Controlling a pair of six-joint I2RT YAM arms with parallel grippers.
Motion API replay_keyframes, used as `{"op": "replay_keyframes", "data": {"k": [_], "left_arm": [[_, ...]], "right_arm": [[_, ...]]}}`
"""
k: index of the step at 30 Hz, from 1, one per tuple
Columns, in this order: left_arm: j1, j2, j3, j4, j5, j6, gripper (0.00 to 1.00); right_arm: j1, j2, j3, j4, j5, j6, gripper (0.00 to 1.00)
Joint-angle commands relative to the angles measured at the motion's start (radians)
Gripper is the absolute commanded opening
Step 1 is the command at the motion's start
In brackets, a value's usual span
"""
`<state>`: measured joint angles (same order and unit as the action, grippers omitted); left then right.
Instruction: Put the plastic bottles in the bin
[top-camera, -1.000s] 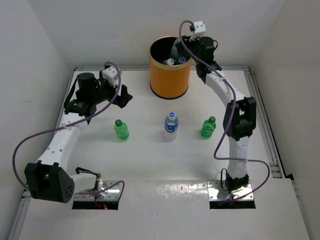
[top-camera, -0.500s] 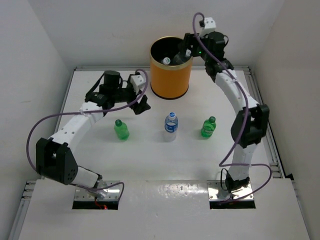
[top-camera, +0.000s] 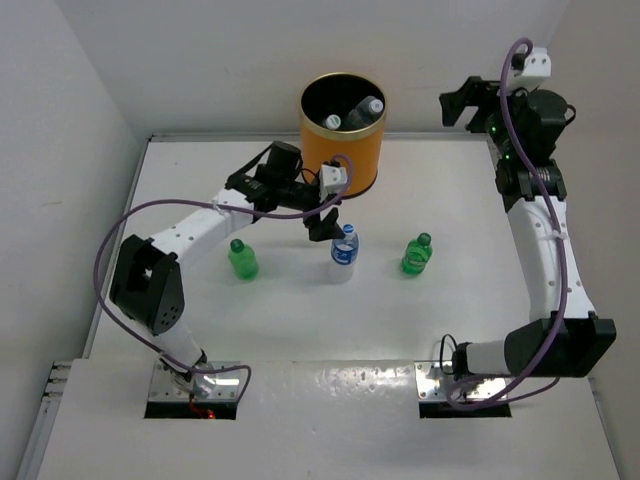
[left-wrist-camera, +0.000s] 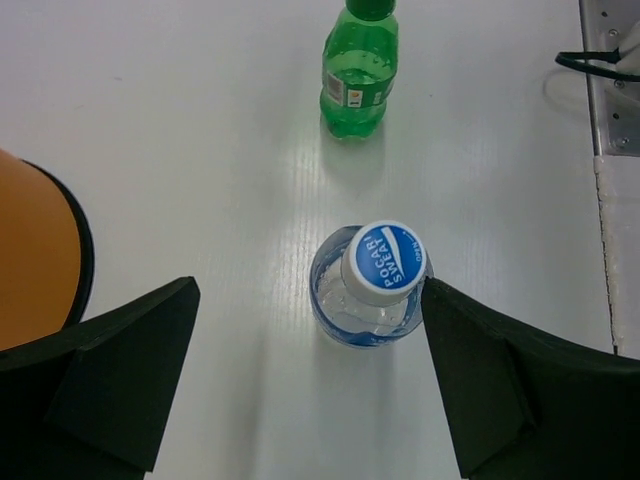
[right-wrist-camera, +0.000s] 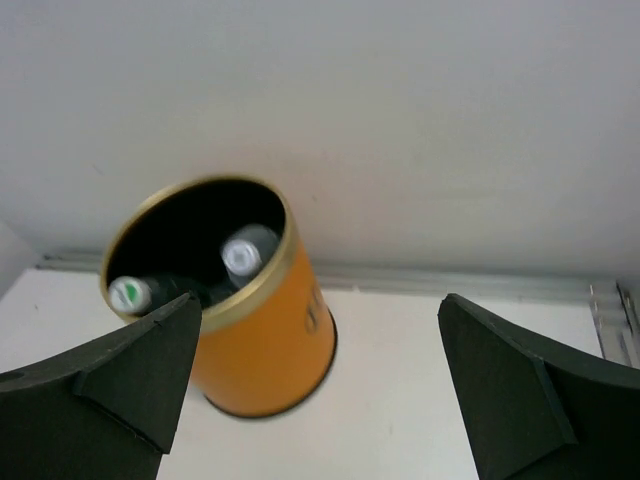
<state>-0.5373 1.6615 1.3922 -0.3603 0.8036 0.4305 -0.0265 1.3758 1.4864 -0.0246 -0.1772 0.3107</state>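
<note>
- The white table (top-camera: 300, 330) carries three small plastic bottles, upright in a row across its middle and well apart from one another.
- On my left side of the row stands a green plastic bottle with a green cap (top-camera: 241, 259), with nothing touching it.
- In the middle stands a clear plastic bottle with a blue label and a blue-and-white cap (top-camera: 343, 252).
- My left gripper (top-camera: 325, 222) reaches to this clear bottle with its fingers spread wide. From the wrist, the bottle sits in the gap, much closer to one finger than the other. It is not clamped.
- On my right side of the row stands a second green plastic bottle (top-camera: 417, 254), also alone.
- Behind the row, near the far edge, stands the tall cylindrical orange bin with a gold rim and black inside (top-camera: 340, 165). Two more bottles (top-camera: 368, 108) lean inside it, caps up.
- My right gripper (top-camera: 460, 103) hangs high, to the right of the bin and apart from it, with its fingers wide and nothing between them.
</note>
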Motion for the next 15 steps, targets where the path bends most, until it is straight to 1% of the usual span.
{"op": "replay_keyframes", "data": {"k": [1, 5, 9, 11, 15], "left_arm": [[-0.023, 0.018, 0.042, 0.012, 0.066, 0.034, 1.0], [-0.055, 0.041, 0.042, 0.012, 0.092, 0.044, 1.0], [-0.075, 0.05, 0.031, 0.012, 0.101, 0.044, 1.0], [-0.084, 0.05, 0.022, 0.012, 0.091, 0.044, 0.97], [-0.084, 0.05, 0.022, 0.04, 0.08, 0.024, 0.71]], "right_arm": [[-0.042, -0.026, -0.11, -0.044, -0.038, 0.013, 1.0], [-0.072, -0.076, -0.161, -0.057, -0.051, 0.011, 1.0], [-0.092, -0.077, -0.175, -0.064, -0.068, 0.01, 1.0], [-0.096, -0.077, -0.181, -0.066, -0.074, 0.01, 1.0], [-0.099, -0.08, -0.192, -0.066, -0.085, 0.013, 1.0]]}}
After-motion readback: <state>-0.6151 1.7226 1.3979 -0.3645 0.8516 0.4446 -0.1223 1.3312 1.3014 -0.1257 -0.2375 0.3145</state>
